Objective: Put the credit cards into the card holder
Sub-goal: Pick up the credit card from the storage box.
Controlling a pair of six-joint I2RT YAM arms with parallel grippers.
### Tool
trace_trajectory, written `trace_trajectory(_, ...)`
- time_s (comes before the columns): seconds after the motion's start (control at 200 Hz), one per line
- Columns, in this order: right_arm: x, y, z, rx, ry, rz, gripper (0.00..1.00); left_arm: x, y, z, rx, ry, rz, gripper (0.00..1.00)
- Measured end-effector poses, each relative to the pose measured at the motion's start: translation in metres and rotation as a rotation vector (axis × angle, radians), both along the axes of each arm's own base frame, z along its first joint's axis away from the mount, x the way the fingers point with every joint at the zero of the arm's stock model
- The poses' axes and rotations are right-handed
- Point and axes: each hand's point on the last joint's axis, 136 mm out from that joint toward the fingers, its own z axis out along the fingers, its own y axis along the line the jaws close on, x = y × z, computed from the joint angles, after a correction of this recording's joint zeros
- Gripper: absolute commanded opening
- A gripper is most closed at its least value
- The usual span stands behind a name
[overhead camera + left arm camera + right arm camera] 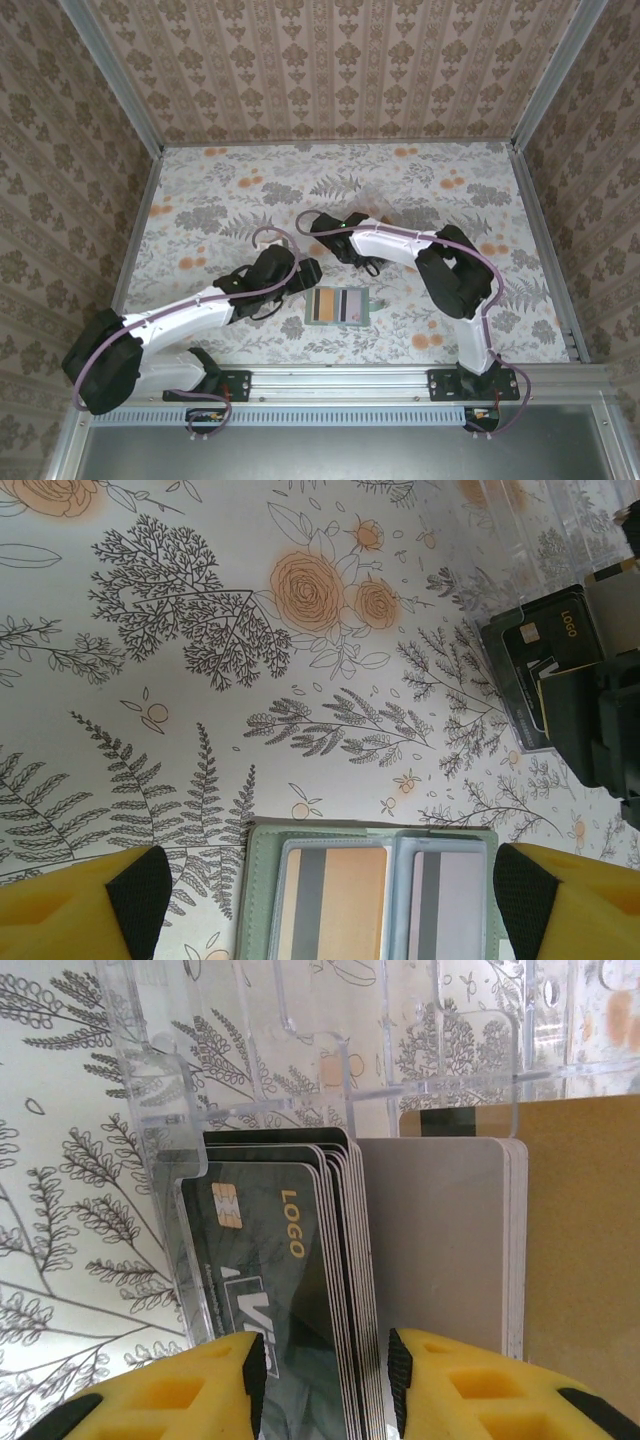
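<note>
Because the dark plastic credit cards [290,1260] stand edgewise in the clear plastic box [250,1060], the right gripper [325,1360] straddles them, pinch unclear; the left gripper [330,900] gapes empty over the sage-green folding card holder [262,880].

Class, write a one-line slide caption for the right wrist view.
Right end effector straddling the dark credit cards in a clear plastic box, beside grey cards and tan cards.

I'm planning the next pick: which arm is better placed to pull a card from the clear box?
Right. The right gripper straddles the dark cards in the clear box, while the left gripper hovers open over the card holder.
</note>
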Motion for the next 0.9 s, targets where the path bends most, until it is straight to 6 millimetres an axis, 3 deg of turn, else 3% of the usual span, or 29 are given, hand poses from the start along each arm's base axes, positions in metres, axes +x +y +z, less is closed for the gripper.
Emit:
trace_trajectory(0.405, 0.007, -0.004, 0.008, -0.102, -0.075, 0.017, 0.36, -0.002, 0.002, -0.004, 0.008, 0.011, 0.003, 0.87)
trace_trajectory(0.9, 0.008, -0.007, 0.009, -0.121, -0.087, 0.019, 0.16, -0.002, 0.003, -0.004, 0.006, 0.014, 0.006, 0.87)
